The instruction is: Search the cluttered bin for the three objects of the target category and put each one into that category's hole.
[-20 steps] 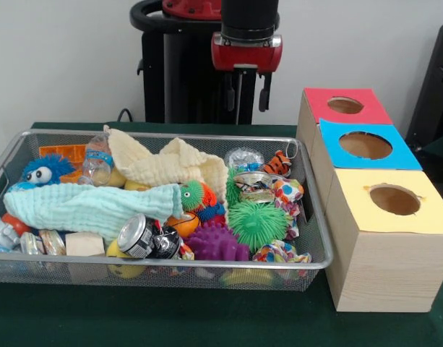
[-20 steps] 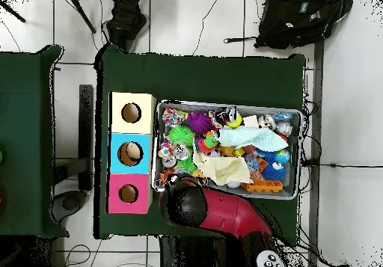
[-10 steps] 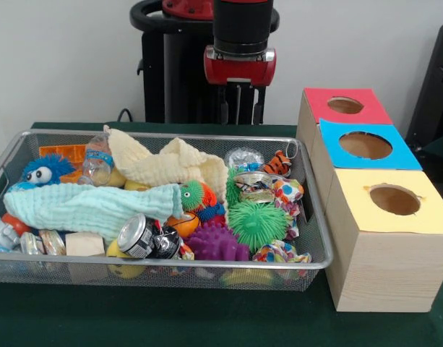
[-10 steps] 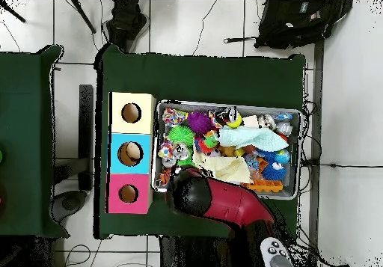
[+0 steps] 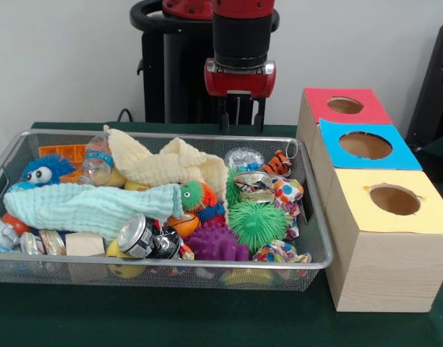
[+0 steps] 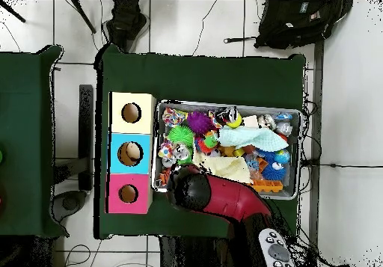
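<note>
The gripper (image 5: 241,116) is hanging above the far rim of the wire mesh bin (image 5: 319,238), its two dark fingers (image 5: 224,119) standing apart with nothing between them. The bin is sitting on the green counter (image 5: 170,318), crowded with things: a mint cloth (image 5: 84,206) is lying across the side of the bin farthest from the boxes, a cream cloth (image 5: 170,168) is draped behind it, a crushed can (image 5: 138,236) is resting near the bin's front rim, and a green spiky ball (image 5: 257,223) is sitting beside a purple spiky ball (image 5: 215,242) toward the bin's box-side end. Just beside the bin, three wooden boxes are standing in a row: the yellow-topped box (image 5: 384,246), the blue-topped box (image 5: 366,147) and the red-topped box (image 5: 344,106), each showing a round hole. In the overhead view the red arm (image 6: 224,200) is covering part of the bin's rim beside the corner nearest the pink-topped box.
</note>
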Action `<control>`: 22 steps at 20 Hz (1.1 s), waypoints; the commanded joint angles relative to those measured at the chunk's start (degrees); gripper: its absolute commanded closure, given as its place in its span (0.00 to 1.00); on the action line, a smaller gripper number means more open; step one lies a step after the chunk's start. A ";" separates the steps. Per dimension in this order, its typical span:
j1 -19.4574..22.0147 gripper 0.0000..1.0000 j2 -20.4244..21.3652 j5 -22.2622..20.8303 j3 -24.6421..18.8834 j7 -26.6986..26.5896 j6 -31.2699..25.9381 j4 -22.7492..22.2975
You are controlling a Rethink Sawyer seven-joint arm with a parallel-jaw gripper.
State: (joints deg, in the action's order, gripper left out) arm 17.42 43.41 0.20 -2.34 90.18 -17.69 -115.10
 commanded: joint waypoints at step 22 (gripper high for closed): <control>1.96 0.00 -10.12 -0.07 -6.76 8.24 12.35 5.74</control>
State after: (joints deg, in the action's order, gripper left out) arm 18.86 36.51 0.24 -3.71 90.18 -9.70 -114.81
